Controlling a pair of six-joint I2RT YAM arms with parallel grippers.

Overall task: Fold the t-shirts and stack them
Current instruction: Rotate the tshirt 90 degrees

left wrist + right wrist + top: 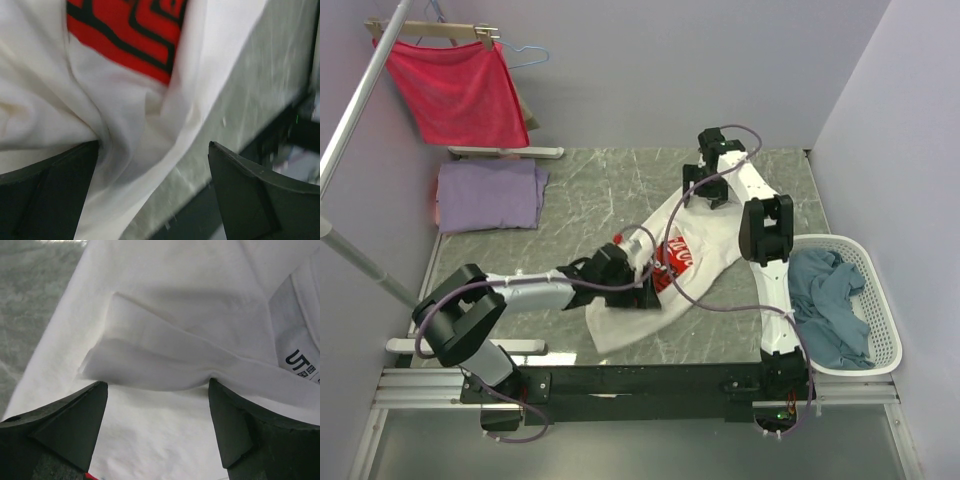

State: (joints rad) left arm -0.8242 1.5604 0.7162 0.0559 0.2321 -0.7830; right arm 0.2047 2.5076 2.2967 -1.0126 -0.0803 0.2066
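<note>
White t-shirt (620, 325) lies crumpled on the bench (590, 200). The left end effector (152, 150) and right end effector (157, 390), both spread, straddle opposite cloth ends, probably to flatten it for folding.

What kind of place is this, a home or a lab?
Probably a lab test cell, not a home: two robot arms bolted to a table, plain walls boxing it in, with a laundry basket and a hanging red cloth.
</note>
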